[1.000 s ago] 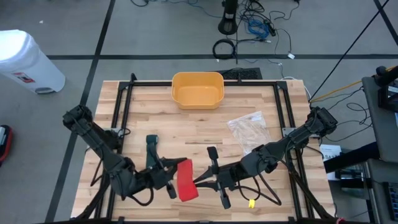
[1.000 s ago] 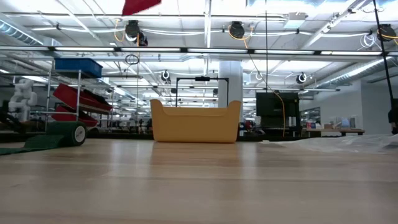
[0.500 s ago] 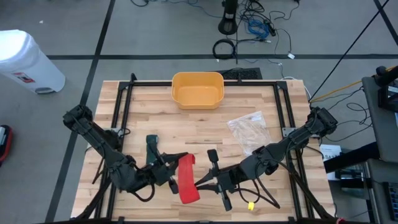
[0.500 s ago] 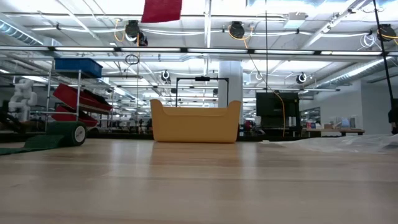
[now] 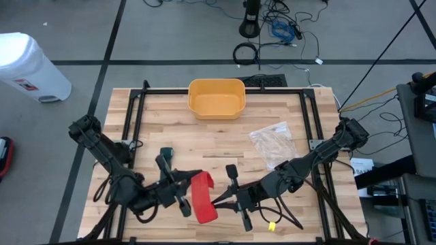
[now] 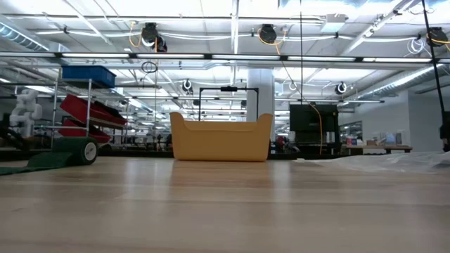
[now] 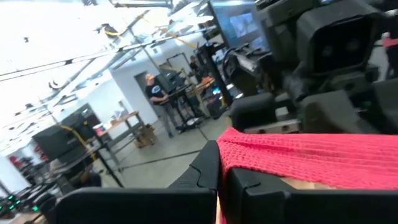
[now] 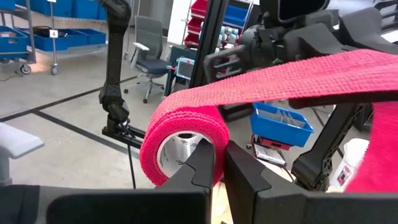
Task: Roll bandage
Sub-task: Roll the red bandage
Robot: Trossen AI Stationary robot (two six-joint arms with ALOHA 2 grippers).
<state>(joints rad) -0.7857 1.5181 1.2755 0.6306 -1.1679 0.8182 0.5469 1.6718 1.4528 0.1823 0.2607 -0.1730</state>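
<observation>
A red bandage (image 5: 202,199) hangs in the air above the table's near middle, held between both grippers. Its rolled part (image 8: 180,140), wound on a pale core, is at my right gripper (image 8: 217,163), which is shut on it. A flat strip (image 8: 292,78) runs from the roll across to my left gripper (image 7: 219,182), which is shut on the strip's end. In the high view my left gripper (image 5: 187,193) stands to the left of the bandage and my right gripper (image 5: 217,201) to the right of it. The low view shows none of this. My left gripper pinches the strip's free end (image 7: 231,157) between its two fingers, coming nearly level from the table's left. The strip leaves the fingers flat and drawn out, clear of the table. My right gripper grips the roll at its rim (image 8: 208,144), coming level from the table's right. One finger seems to lie at the core's opening and the other outside the wound layers. The roll is lifted clear, its axis along the fingers.
A yellow bin (image 5: 216,97) stands at the table's far middle. A clear plastic bag (image 5: 272,143) lies right of centre. A small yellow item (image 5: 274,222) lies near the front edge under the right arm. A black frame (image 5: 136,95) borders the tabletop.
My left gripper has risen a little and turned at the wrist, staying shut on the strip. The bandage's left end has gone up with it, out of the top of the low view, and the strip now curves over at its far end. My right gripper has kept still.
</observation>
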